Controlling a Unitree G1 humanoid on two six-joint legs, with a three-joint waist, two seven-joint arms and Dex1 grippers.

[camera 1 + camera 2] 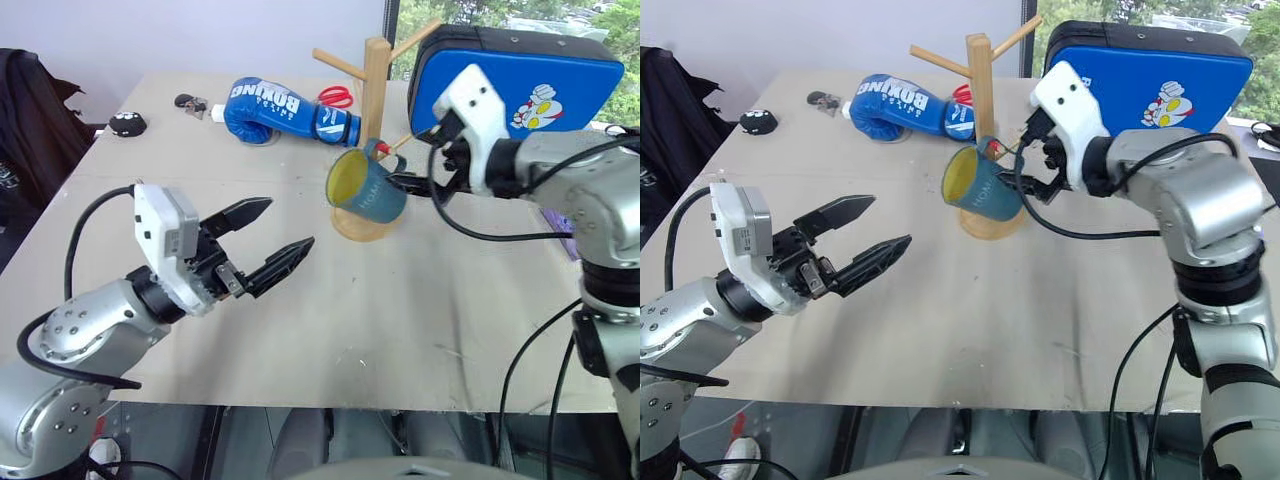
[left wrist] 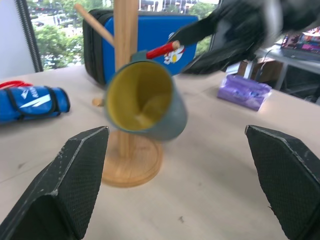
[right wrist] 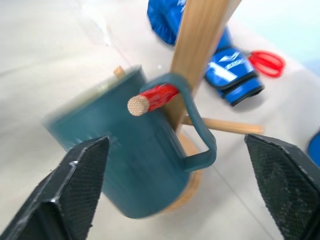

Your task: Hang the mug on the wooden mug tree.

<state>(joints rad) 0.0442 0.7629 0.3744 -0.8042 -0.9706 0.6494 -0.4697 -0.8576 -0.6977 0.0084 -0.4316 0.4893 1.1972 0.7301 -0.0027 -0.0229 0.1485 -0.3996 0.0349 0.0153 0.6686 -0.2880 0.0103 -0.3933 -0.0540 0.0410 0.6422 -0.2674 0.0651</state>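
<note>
You had the mug (image 3: 125, 165) hanging by its loop handle on the red-tipped peg of the wooden mug tree (image 1: 376, 75), tilted so its yellow mouth faced the left arm. Your right gripper (image 1: 1035, 170) stood released and wide apart just beside the handle side, holding nothing. The left gripper (image 1: 268, 245) was also spread and empty, well apart from the mug, so the right was the nearer arm and looked free to back straight away.
</note>
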